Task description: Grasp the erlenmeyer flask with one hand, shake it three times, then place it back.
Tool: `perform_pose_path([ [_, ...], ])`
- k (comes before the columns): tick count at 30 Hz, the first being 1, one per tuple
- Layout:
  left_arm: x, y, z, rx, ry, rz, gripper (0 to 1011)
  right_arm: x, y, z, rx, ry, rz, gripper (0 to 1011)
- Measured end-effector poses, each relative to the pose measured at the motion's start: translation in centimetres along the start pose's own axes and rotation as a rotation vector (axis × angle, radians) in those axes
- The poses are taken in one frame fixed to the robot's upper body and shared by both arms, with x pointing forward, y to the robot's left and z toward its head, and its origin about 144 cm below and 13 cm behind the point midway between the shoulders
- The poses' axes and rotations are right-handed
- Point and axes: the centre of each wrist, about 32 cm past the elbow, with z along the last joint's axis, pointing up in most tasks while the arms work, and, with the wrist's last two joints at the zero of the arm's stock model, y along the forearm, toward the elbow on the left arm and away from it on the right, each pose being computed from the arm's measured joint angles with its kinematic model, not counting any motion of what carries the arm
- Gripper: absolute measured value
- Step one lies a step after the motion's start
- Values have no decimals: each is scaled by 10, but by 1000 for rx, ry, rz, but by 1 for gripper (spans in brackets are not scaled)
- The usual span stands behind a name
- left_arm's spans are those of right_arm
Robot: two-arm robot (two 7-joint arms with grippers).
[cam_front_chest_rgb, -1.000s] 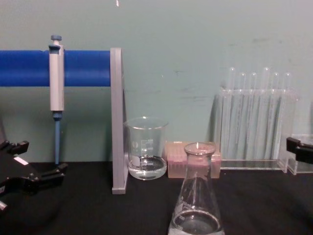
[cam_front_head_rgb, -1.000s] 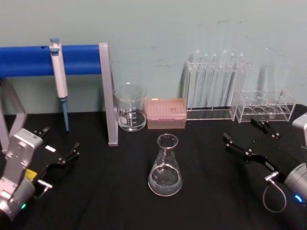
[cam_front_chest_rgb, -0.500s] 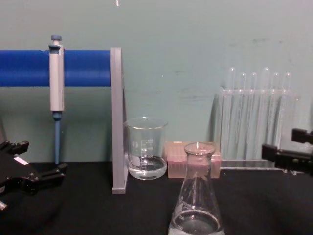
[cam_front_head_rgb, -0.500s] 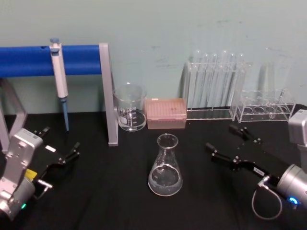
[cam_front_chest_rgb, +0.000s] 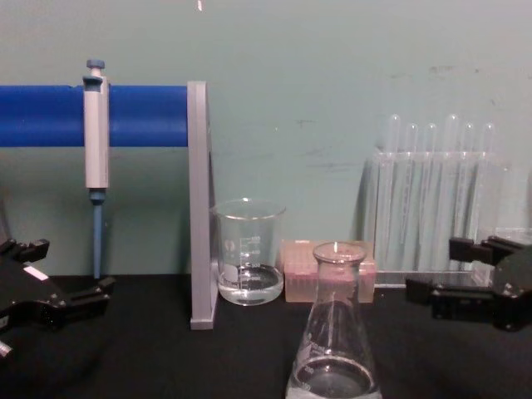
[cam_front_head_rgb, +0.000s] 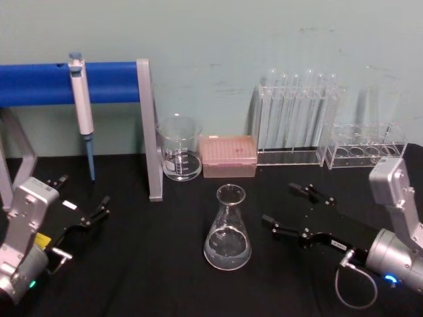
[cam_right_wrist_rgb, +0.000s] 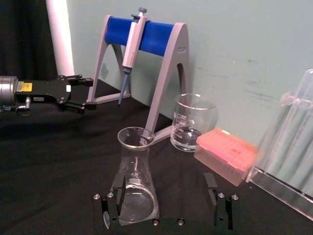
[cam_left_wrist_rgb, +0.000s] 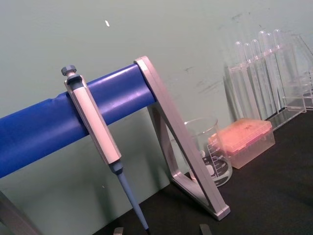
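Right gripper (cam_front_head_rgb: 279,203) has advanced leftward over the counter (cam_front_head_rgb: 145,271) since one second ago. It is now near the erlenmeyer flask (cam_front_head_rgb: 228,231), on the flask's right side and apart from the glass. Jaws spread wide, holding nothing. Flask stands upright mid-counter, in front of the beaker (cam_front_head_rgb: 179,150) and pink tip box (cam_front_head_rgb: 228,156). Left gripper (cam_front_head_rgb: 84,191) parked at far left, jaws open, empty.
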Motion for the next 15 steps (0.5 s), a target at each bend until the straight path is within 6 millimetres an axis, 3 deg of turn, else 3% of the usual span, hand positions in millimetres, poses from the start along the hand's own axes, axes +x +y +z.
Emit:
perform_pose_path([
  [15, 0, 0, 0, 0, 0, 0, 1001, -6, 32, -7, 8, 0, 70, 1000],
])
